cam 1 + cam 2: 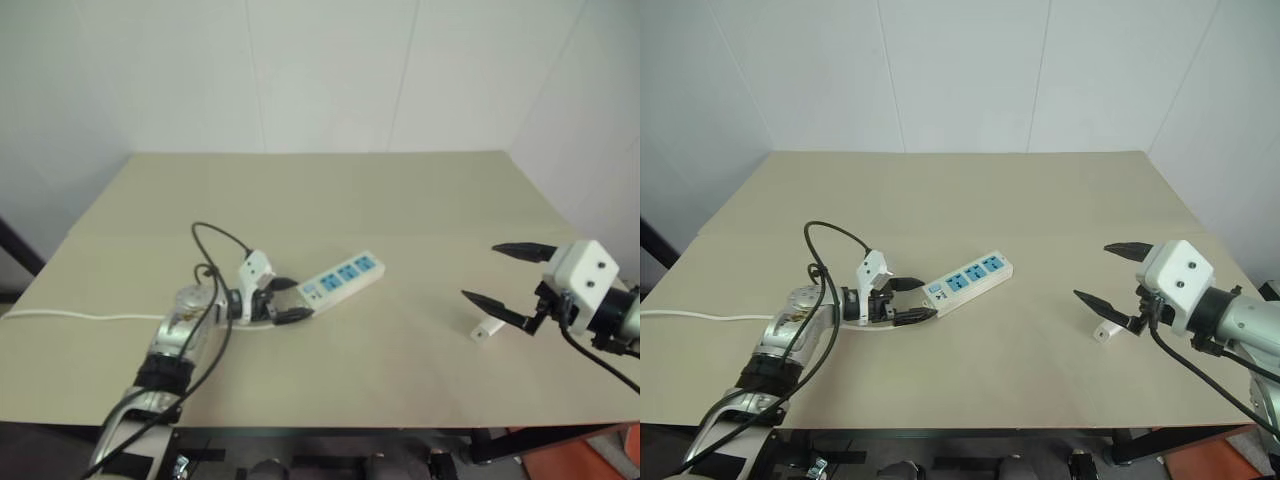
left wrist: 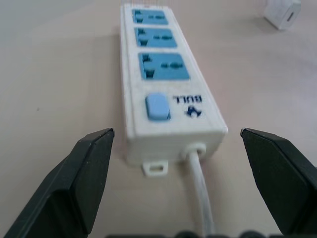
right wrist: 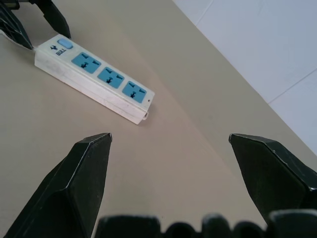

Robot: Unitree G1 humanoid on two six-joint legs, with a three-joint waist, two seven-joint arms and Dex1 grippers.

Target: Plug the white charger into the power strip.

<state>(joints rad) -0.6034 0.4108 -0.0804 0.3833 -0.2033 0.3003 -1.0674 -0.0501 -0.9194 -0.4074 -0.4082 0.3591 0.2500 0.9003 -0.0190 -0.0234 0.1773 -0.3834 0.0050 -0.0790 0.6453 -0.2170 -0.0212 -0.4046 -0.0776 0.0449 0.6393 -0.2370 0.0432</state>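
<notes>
The left claw point(image 1: 284, 299), spread wide, straddles the switch end of the power strip point(image 1: 343, 277) at centre left on the tabletop point(image 1: 400, 200). The right claw point(image 1: 508, 275), also wide open, hovers at right, high above the tabletop, near the white charger point(image 1: 488, 329).

A broad beige worktop point(image 1: 420, 200) with a plain matte surface stands against white panelled walls point(image 1: 320, 70), whose thin vertical seams rise behind the worktop's far edge, and another white wall point(image 1: 590, 130) runs beside the worktop's right edge.
</notes>
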